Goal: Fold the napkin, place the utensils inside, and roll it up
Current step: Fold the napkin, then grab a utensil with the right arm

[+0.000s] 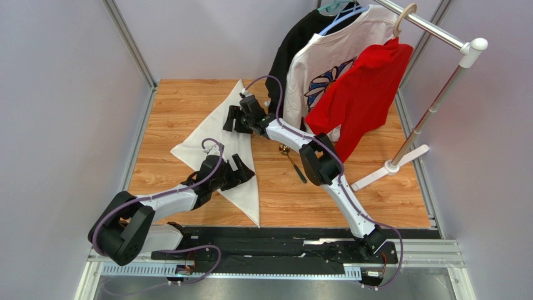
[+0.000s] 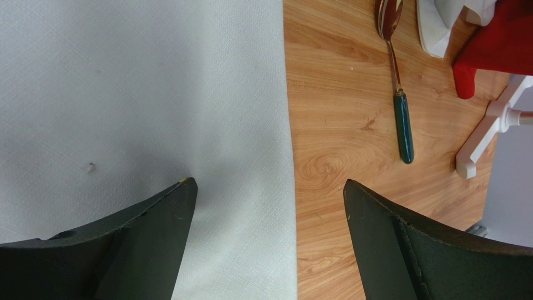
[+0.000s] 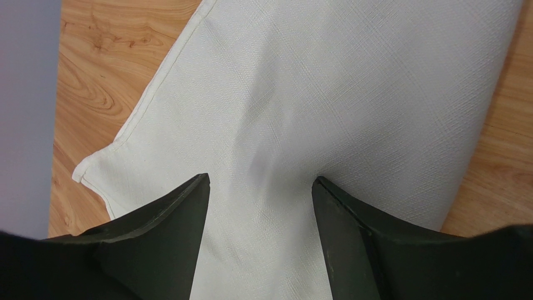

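Napkin: the white napkin [image 1: 216, 147] lies flat as a triangle on the left half of the wooden table [image 1: 375, 187], its long straight edge facing right, one tip near the far edge and one near the near edge.
Spoon: the spoon [image 1: 293, 164] rests on bare wood just right of the napkin, apart from it, with its gold bowl toward the far edge.
Left gripper: the left gripper [image 2: 269, 184] is released and straddles the napkin's long edge near the near tip.
Right gripper: the right gripper [image 3: 259, 181] is released, with both fingers over the cloth near the far tip.
Rack: the clothes rack [image 1: 431, 106] holds shirts at the far right corner.
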Robot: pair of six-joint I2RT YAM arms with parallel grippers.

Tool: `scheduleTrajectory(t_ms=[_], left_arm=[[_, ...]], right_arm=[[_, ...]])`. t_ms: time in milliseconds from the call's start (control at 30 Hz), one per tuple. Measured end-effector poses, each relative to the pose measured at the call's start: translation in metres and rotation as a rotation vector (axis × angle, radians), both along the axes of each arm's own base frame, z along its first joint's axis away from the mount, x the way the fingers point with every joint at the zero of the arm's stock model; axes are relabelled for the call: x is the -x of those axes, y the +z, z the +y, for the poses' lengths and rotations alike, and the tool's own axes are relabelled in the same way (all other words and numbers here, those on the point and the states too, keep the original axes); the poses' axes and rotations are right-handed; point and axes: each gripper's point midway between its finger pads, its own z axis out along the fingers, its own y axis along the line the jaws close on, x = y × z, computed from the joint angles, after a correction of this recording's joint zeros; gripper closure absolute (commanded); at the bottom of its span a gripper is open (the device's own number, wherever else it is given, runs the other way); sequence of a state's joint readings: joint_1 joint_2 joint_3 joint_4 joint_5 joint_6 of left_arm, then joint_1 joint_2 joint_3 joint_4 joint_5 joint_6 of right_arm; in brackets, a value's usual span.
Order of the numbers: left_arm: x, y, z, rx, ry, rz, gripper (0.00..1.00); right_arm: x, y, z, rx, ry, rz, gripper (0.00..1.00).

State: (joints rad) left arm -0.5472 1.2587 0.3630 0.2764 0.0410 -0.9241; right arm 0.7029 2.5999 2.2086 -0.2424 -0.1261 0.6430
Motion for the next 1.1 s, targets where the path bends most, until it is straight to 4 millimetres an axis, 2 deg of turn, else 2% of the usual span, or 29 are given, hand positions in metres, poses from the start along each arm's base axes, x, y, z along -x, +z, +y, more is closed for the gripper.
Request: scheduleTrajectory(t_ms=[300, 400, 533, 567, 667, 733, 800, 900, 967, 1033, 1100], left_arm=[[0.017, 0.000, 0.007, -0.040, 0.002, 0.049, 0.01], [0.012, 0.010, 0.009, -0.088, -0.006, 0.055, 0.01], [-0.019, 0.070, 0.010, -0.098, 0.000, -0.046, 0.01], [-0.030, 0.094, 0.014, -0.083, 0.006, -0.089, 0.01], [-0.056, 0.150, 0.045, -0.064, 0.072, -0.191, 0.01], [-0.066, 0.173, 0.069, -0.076, 0.107, -0.227, 0.01], [-0.074, 0.193, 0.091, -0.111, 0.127, -0.248, 0.01], [-0.081, 0.220, 0.108, -0.164, 0.104, -0.264, 0.01], [-0.086, 0.233, 0.114, -0.187, 0.078, -0.276, 0.01], [-0.090, 0.241, 0.120, -0.200, 0.056, -0.281, 0.01], [-0.096, 0.245, 0.129, -0.202, 0.047, -0.270, 0.01]], right_arm=[[-0.007, 0.000, 0.002, -0.021, -0.017, 0.017, 0.32], [-0.002, 0.001, 0.004, -0.042, 0.022, 0.006, 0.31], [0.012, 0.004, -0.002, -0.028, 0.078, 0.007, 0.30], [0.019, 0.007, -0.006, -0.017, 0.091, 0.011, 0.30], [0.037, 0.028, -0.017, -0.004, 0.127, 0.001, 0.29], [0.049, 0.054, -0.024, -0.007, 0.146, -0.026, 0.30], [0.062, 0.091, -0.033, -0.020, 0.161, -0.073, 0.30], [0.082, 0.139, -0.050, -0.044, 0.175, -0.150, 0.31], [0.100, 0.158, -0.065, -0.042, 0.182, -0.187, 0.32], [0.116, 0.160, -0.085, -0.012, 0.174, -0.201, 0.32], [0.134, 0.145, -0.109, 0.049, 0.157, -0.192, 0.32]])
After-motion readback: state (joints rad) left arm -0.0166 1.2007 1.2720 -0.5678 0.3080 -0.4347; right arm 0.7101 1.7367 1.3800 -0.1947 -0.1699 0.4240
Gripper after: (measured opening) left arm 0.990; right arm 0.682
